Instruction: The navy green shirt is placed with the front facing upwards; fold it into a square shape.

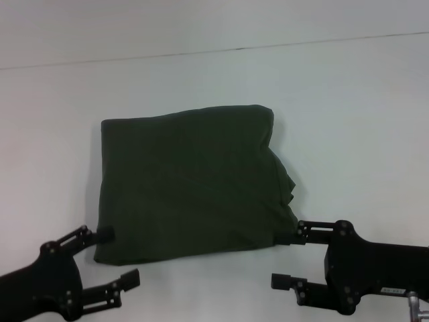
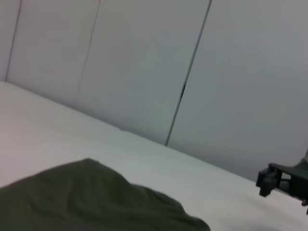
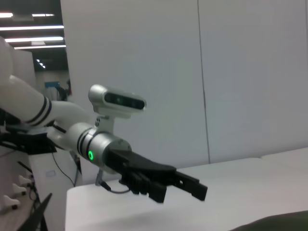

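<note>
On the white table lies the navy green shirt, folded into a shape close to a square. It sits in the middle of the head view. Only plain dark green cloth shows on top; no letters, collar or label can be seen. Its right edge is bumpy, with some cloth bunched out past the neat side.

Down at the near left corner of the shirt is the left gripper. Its fingers are spread wide apart. One finger tip is right at the shirt's corner, and the other is off the cloth over bare table. It is hard to tell if the tip is touching the cloth or just beside it.

At the near right corner is the right gripper. Its fingers are spread wide too. The far finger reaches the shirt's edge, and the near one is over the table. Most of both arms is cut off by the picture's side edges.

From the left wrist view, a hump of the shirt fills the low part, and the tip of the right gripper peeks in at the side.

From the right wrist view, the left gripper is seen with its silver arm and a wrist camera on top. Only a dark sliver of shirt shows in the corner.
</note>
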Robot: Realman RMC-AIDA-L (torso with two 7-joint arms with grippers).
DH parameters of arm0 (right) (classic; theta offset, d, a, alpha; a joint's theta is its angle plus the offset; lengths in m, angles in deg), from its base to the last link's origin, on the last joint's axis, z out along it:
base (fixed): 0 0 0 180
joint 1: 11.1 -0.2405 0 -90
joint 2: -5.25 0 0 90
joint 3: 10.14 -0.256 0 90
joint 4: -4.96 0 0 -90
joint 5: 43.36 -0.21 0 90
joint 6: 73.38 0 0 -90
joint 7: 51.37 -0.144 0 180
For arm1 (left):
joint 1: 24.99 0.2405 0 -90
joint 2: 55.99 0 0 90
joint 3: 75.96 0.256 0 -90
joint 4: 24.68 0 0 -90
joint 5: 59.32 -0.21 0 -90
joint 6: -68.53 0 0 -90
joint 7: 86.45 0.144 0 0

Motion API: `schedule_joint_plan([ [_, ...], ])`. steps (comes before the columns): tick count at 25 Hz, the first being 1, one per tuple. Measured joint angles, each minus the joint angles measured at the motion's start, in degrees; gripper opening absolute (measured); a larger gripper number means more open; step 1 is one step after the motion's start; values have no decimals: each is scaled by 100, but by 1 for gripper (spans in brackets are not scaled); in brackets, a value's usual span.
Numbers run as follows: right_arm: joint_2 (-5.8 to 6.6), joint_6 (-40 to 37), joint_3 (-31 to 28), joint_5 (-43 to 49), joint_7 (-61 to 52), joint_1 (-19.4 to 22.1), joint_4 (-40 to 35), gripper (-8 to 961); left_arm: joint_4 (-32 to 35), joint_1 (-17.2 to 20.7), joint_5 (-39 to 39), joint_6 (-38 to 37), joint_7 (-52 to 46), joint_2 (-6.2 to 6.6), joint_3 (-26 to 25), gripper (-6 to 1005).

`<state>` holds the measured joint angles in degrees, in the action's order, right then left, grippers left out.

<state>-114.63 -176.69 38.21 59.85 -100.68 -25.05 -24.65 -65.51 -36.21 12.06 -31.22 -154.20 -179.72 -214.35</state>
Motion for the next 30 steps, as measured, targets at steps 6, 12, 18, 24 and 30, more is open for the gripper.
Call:
schedule_joint_plan([
  [6,1,133,198,16,17,-38,184,613,35,59,-164,60,91,-10,-3,934],
  [12,1,163,204,56,27,-35,226,606,74,93,-174,68,357,-11,-4,934],
  [18,1,178,201,89,28,-41,239,607,180,123,-178,85,541,-4,-8,934],
  [24,1,238,204,89,-4,-68,243,607,176,128,-179,77,545,2,-12,935],
  [30,1,286,202,94,-28,-105,245,606,182,140,-179,91,536,14,-41,935],
])
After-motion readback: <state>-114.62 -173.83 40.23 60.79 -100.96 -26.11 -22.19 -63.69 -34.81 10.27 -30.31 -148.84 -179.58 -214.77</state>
